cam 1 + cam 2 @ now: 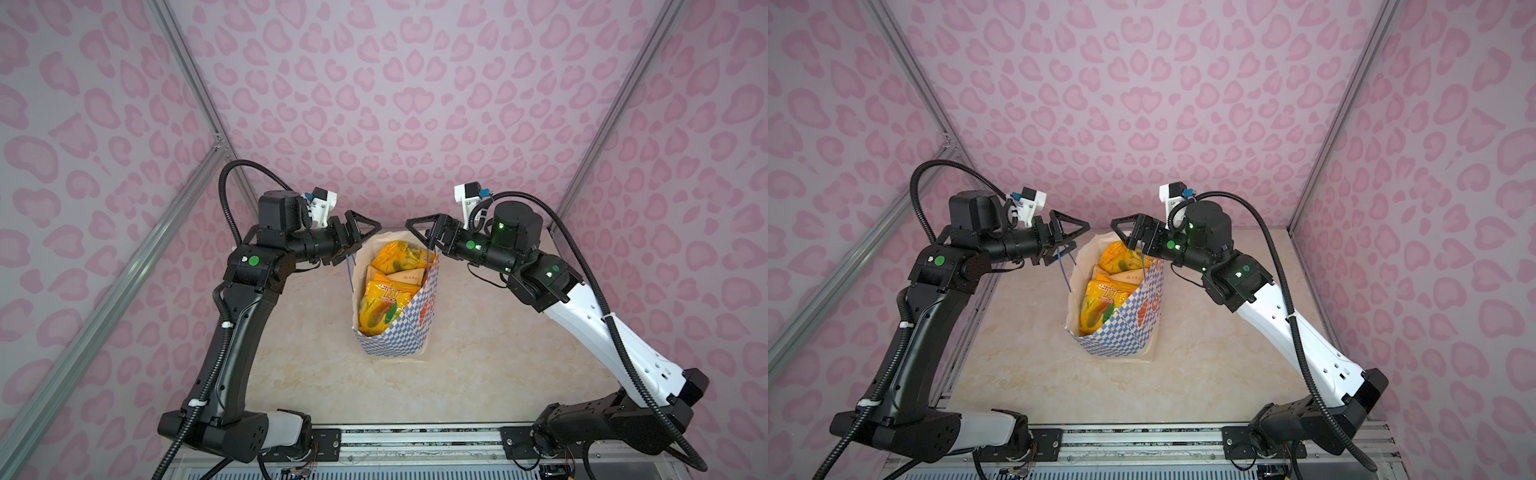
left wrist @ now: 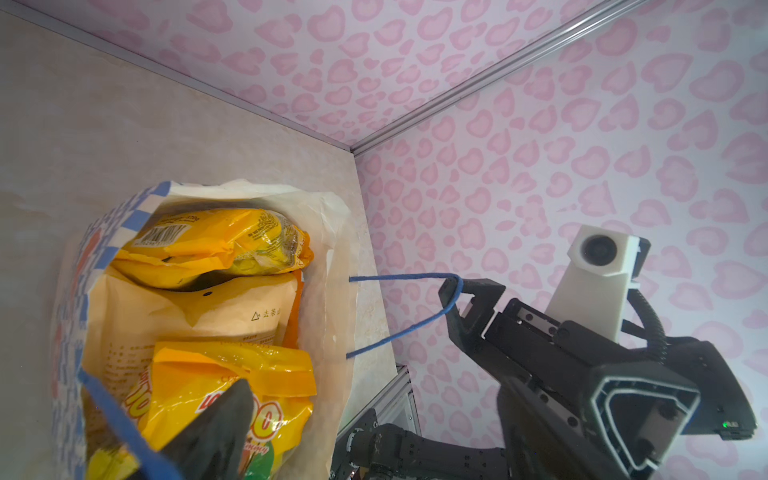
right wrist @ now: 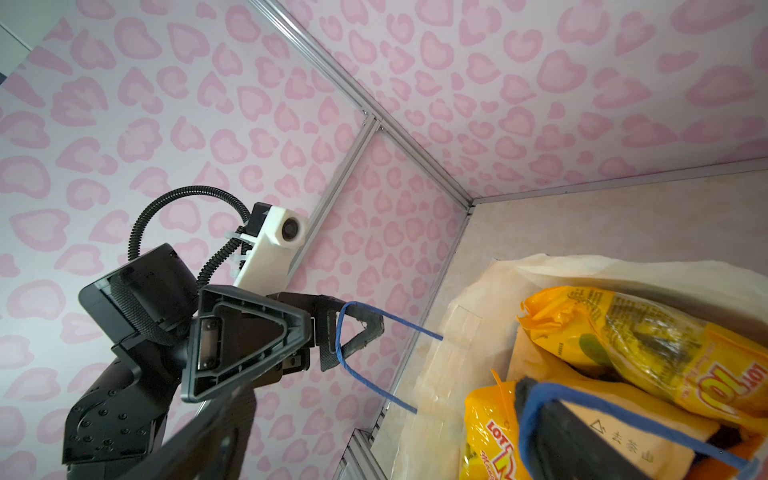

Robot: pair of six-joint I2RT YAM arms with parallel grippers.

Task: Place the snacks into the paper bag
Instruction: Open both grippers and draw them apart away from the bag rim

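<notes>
Here, snacks [image 1: 388, 299] fill the checkered paper bag [image 1: 399, 340], cords [image 1: 349, 272] hooked on wide-open left pincer [image 1: 359, 243] and right pincer [image 1: 419, 237].

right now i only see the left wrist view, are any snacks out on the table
observer: none that i can see. in both top views the snacks show only inside the paper bag, none on the table.
operator: is my left gripper hooked on a handle
observer: yes. the right wrist view shows a blue cord handle looped over one finger of the open left gripper.
operator: bag lifted yet
observer: seemingly not; in both top views its base looks to rest on the table.
</notes>
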